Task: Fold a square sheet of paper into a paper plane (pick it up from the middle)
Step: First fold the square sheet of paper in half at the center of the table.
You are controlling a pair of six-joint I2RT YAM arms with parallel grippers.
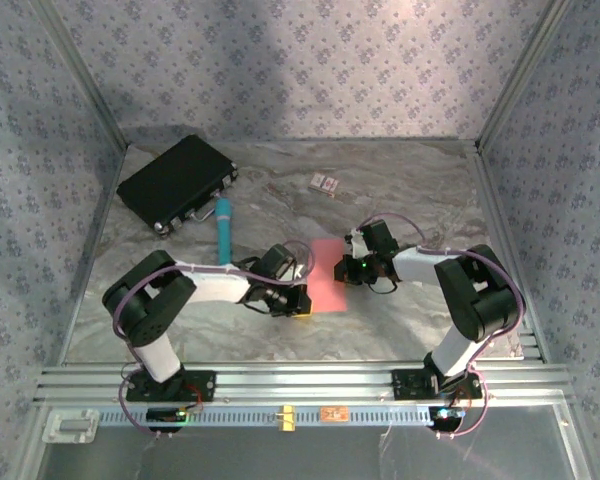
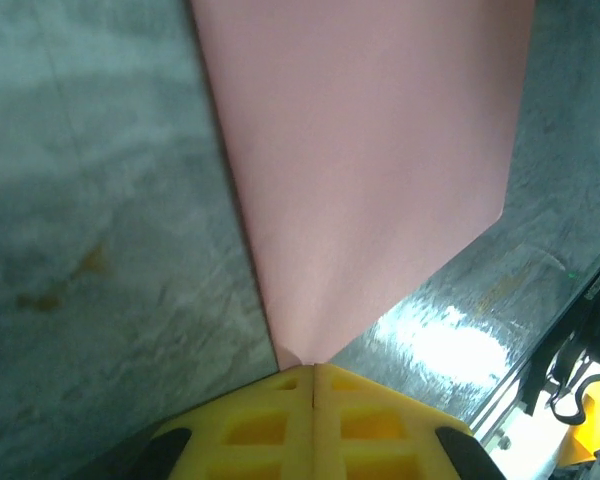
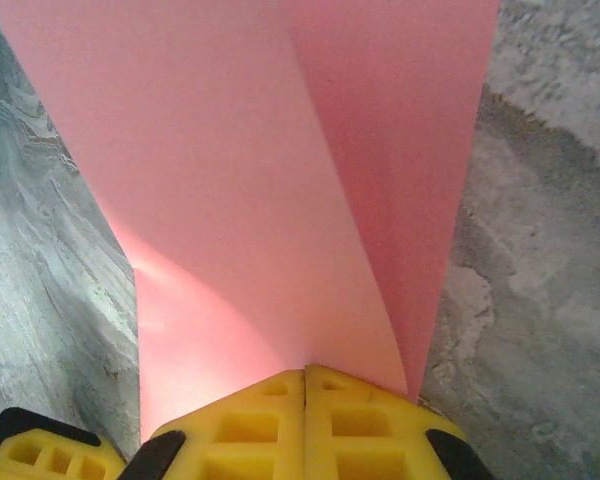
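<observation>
Nearest to you, the left gripper (image 2: 311,372) has its yellow fingers (image 2: 365,425) pressed together on the near tip of the square sheet of paper (image 2: 370,170). It looks like a corner. The right gripper (image 3: 305,372) is clamped in the same way on the sheet's right edge, and there the paper bows up in a soft curl, one side leaning over the other. So both tools are holding the sheet, which sits between them about the middle of the marbled table (image 1: 380,335).

I judge the sheet very light and limp. It will sag and twist with any quick move, and it can tear or take an unwanted crease if you pull the two grips apart. A light pinch is enough. Take hold near the middle line when you want a straight fold.

The paper is plain salmon-pink, smooth and unmarked. It is already folded in half, but there is no plane shape yet. Farther back lie a teal marker (image 1: 223,225), a small patterned card (image 1: 323,183) and a black case (image 1: 178,182), all apart from the sheet.
</observation>
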